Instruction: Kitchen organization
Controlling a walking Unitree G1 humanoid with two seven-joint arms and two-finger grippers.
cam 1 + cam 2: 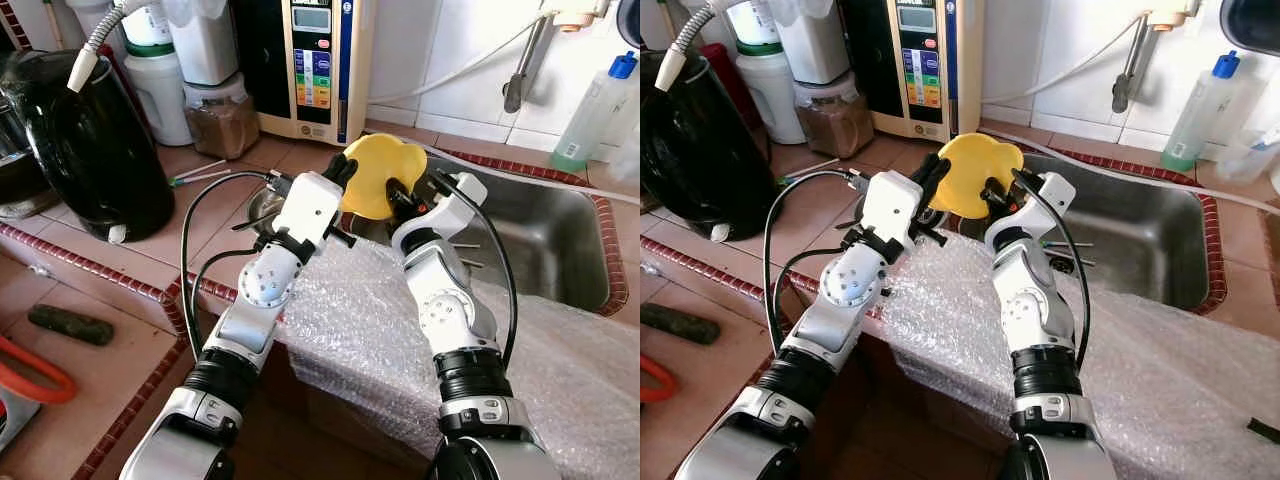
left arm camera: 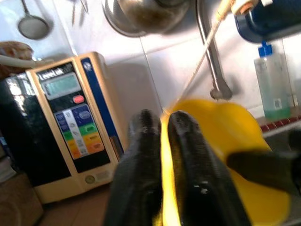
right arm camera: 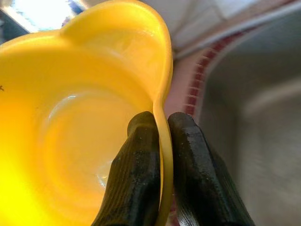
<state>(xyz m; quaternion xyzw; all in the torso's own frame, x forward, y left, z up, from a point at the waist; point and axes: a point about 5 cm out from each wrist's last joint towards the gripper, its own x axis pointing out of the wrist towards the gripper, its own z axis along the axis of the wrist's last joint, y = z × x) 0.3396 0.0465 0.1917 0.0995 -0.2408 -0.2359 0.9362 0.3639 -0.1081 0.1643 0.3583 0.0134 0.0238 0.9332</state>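
A yellow plastic bowl (image 1: 380, 170) with a wavy rim is held up on its side above the near left corner of the steel sink (image 1: 540, 240). My left gripper (image 1: 343, 166) is shut on the bowl's left rim, and in the left wrist view its fingers (image 2: 141, 155) pinch the yellow edge (image 2: 165, 155). My right gripper (image 1: 398, 192) is shut on the bowl's right rim. Both its black fingers (image 3: 136, 169) clamp the rim in the right wrist view, where the bowl's hollow inside (image 3: 70, 141) faces the camera.
Bubble wrap (image 1: 380, 330) covers the counter's front edge under my arms. A black kettle (image 1: 85, 140) stands at the left, a water ionizer (image 1: 310, 60) and jars at the back, a clear bottle with blue cap (image 1: 590, 100) at the right by the tap (image 1: 520, 70).
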